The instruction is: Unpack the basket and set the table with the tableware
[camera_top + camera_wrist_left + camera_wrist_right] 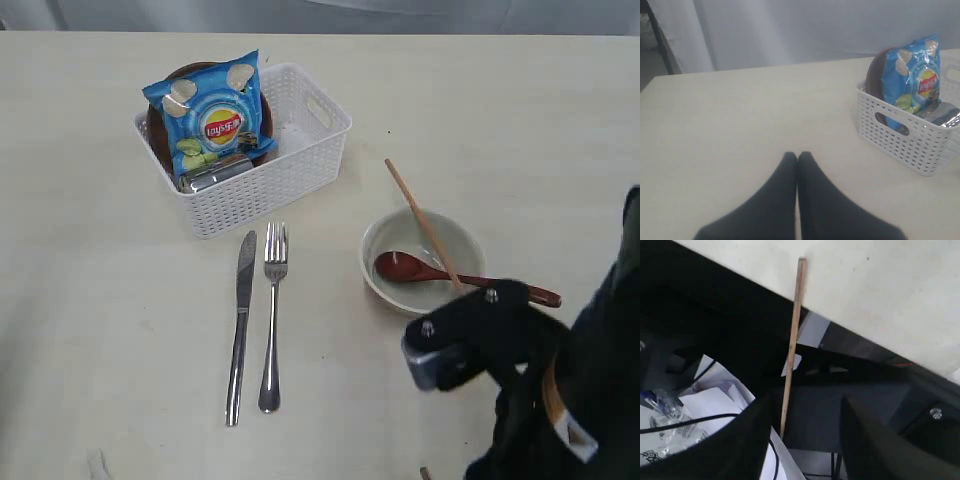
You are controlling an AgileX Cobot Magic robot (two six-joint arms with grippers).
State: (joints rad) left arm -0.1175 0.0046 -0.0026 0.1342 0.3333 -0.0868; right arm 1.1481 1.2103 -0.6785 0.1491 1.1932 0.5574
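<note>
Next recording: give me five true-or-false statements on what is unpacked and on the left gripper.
1. Knife and fork lie side by side on the table. True.
2. The spoon is in the basket. False: it rests in the bowl.
3. The chips bag is in the basket. True.
4. The left gripper is open. False: it is shut.
5. The plate is set on the table. False: it stands in the basket.

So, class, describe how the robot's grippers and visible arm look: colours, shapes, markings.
The left gripper has two smooth matte-black fingers tapering to narrow tips. The right gripper has similar dark, broad fingers. The right arm is black and blocky, with silver screw heads, a grey block, a tan band and a white patch.
</note>
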